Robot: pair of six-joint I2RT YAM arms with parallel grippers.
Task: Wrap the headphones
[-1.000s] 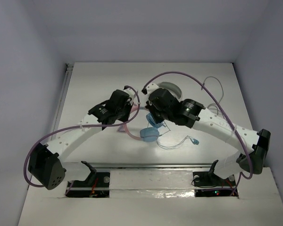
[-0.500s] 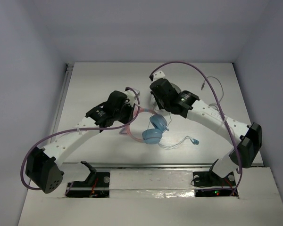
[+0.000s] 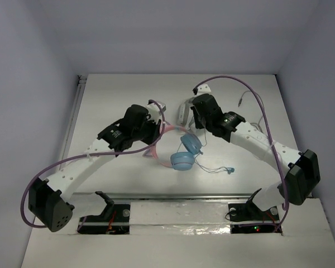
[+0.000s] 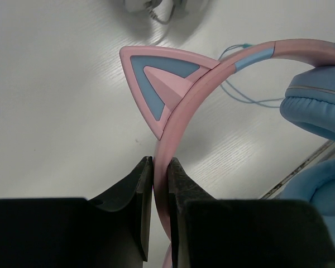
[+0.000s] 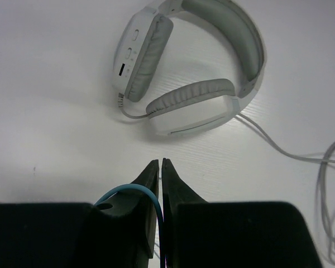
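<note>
Two grippers are both clamped on the task's thing. The left gripper [image 4: 159, 162] has its fingers pressed tight on the pink plastic headband [image 4: 212, 72] just below the pink-and-blue cat ear [image 4: 156, 84]. It holds the over-ear headphones with round light-blue ear cups [image 3: 184, 159] up above the white table [image 3: 117, 100], roughly midway between the two arms. The right gripper [image 5: 159, 163] is closed on the thin light-blue cable [image 5: 128, 190], which arcs over one finger and runs down between the two.

Over the last second the right arm has drawn back from directly above the padded ear cups [image 4: 318, 106] toward the far side of the table, taking the pinched cable with it. The left arm has barely shifted its hold. The right wrist camera now looks down on the white-and-grey over-ear headphones [image 5: 195, 72] lying beyond its fingertips, so the arm has come close to that second set.

The rest of the cable, with its small plug [image 3: 230, 169], lies slack on the table to the right of the ear cups. I see no turns of cable around the headband or cups, so the wrapping itself looks not yet begun. The pull seems to have lifted a length of cable clear for a first loop.
</note>
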